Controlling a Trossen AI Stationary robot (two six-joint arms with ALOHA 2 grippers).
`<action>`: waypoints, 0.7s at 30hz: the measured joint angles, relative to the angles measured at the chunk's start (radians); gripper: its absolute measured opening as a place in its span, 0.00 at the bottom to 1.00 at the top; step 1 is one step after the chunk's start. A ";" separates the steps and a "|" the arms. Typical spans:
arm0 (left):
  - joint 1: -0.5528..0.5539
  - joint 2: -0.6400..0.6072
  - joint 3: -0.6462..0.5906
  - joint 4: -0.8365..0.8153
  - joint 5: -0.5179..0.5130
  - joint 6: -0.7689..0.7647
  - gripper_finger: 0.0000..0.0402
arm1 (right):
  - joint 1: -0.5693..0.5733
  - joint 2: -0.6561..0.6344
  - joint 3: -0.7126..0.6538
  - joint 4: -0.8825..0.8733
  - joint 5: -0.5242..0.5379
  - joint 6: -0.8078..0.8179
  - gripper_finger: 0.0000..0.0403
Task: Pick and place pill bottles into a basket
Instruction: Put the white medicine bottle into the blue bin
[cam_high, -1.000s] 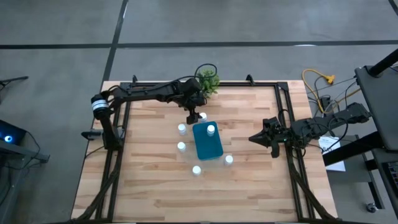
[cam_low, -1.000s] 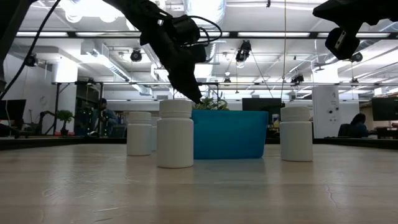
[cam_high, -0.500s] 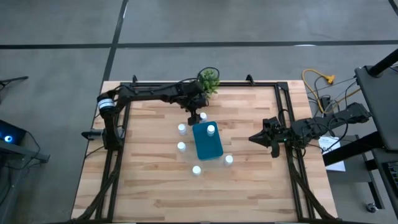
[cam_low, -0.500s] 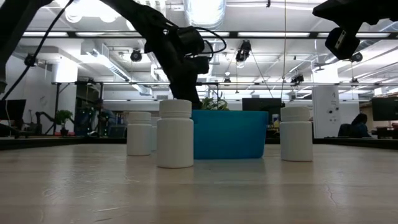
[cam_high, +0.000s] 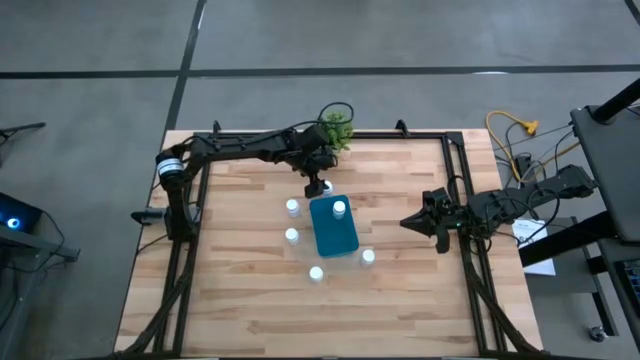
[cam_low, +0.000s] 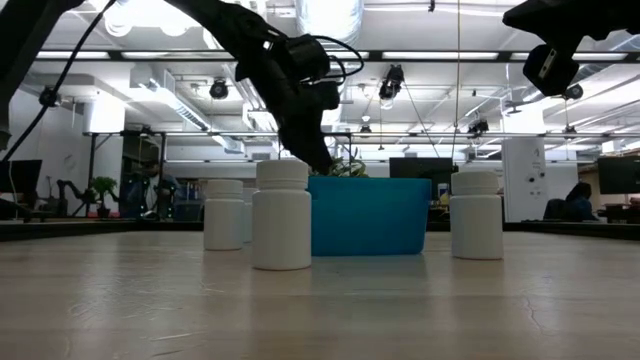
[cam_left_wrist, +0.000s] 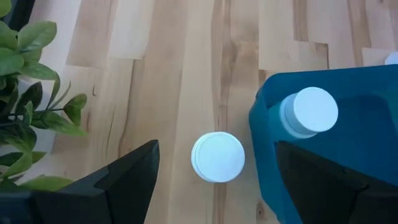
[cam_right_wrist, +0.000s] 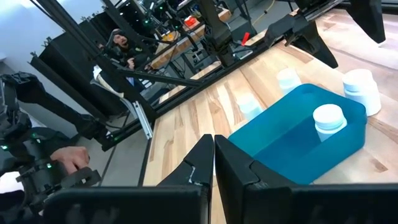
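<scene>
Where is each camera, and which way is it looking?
High view: above, straight down on the table; both arms show.
Low view: at tabletop height, level across pill bottles; arms come from above.
Left wrist view: down between open left hand fingers at a bottle.
Right wrist view: past shut right hand toward the room.
All four share the basket.

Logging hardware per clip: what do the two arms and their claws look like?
Both arms are black and slender. The left arm has a white band near its base and a looped black cable by its claw. The right claw has two flat dark fingers.
</scene>
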 joint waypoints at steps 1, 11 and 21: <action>0.000 0.000 0.000 0.003 0.001 -0.001 0.76 | 0.000 0.000 0.000 0.000 0.000 0.000 0.02; 0.001 0.022 0.000 -0.005 0.002 -0.032 0.76 | 0.000 0.000 0.000 0.000 0.000 -0.002 0.02; -0.002 0.042 0.001 0.004 0.005 -0.056 0.76 | 0.000 0.000 0.000 0.024 0.000 -0.012 0.02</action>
